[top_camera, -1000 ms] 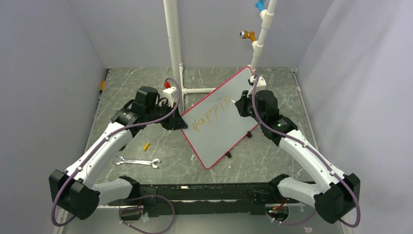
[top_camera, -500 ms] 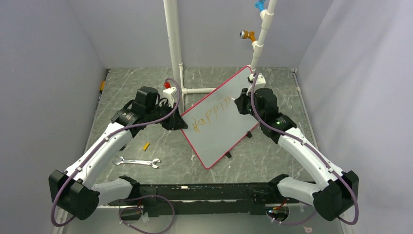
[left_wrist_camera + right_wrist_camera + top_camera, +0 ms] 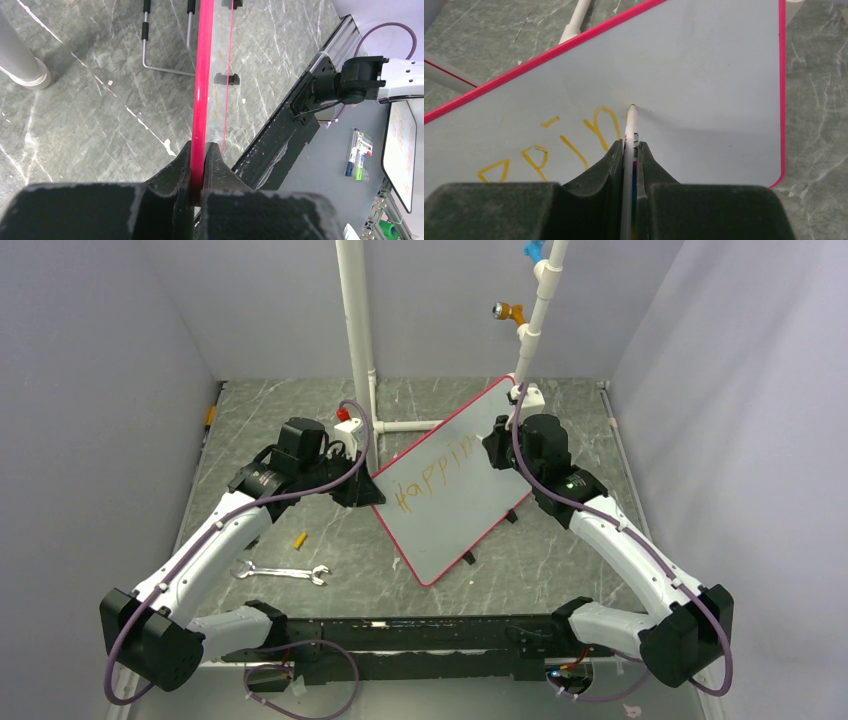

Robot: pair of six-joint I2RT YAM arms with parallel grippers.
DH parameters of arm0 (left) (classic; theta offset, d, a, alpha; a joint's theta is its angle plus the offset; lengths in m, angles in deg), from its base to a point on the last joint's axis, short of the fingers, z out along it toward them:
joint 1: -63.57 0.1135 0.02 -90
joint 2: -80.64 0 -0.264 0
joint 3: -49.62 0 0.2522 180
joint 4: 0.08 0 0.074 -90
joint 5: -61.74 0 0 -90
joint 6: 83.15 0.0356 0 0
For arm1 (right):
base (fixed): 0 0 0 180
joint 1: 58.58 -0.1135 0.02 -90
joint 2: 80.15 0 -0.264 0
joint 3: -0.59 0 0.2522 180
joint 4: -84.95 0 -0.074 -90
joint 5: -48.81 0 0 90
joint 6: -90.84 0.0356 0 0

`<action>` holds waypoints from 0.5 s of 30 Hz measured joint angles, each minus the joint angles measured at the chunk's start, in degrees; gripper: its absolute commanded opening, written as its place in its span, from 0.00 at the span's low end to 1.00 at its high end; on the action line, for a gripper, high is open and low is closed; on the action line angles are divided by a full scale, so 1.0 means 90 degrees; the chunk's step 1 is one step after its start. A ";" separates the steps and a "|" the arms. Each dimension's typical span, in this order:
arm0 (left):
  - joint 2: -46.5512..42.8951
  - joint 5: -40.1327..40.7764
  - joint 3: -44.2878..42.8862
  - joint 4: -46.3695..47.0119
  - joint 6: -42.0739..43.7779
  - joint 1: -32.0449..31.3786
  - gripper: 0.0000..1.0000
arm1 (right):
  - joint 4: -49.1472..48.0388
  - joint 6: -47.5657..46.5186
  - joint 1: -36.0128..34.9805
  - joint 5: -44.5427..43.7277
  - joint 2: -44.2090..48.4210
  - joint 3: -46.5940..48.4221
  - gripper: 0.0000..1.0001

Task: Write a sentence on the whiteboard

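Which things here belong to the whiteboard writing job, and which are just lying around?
In use: whiteboard, orange lettering, marker, left gripper clamping its frame, right gripper holding the marker.
Lying about: wrench, small yellow piece, white pipes.

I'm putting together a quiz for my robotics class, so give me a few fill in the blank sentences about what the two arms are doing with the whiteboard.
The right fingers are shut on a ____ whose tip touches the whiteboard.
The left fingers are clamped on the whiteboard's pink ____.
The orange-yellow sentence begins with the capital letter ____.
A silver ____ lies on the table to the left of the board.
Missing words: marker; frame; H; wrench.
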 measured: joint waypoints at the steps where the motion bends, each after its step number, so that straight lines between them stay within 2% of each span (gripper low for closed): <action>1: 0.0000 0.0000 0.0000 0.0000 0.0000 0.0000 0.00 | 0.0000 -0.0015 0.0000 -0.0002 -0.0017 0.0032 0.00; 15: 0.0000 0.0007 -0.0012 -0.0002 0.0007 -0.0019 0.00 | 0.0007 -0.0046 0.0015 0.0182 -0.0085 0.0216 0.00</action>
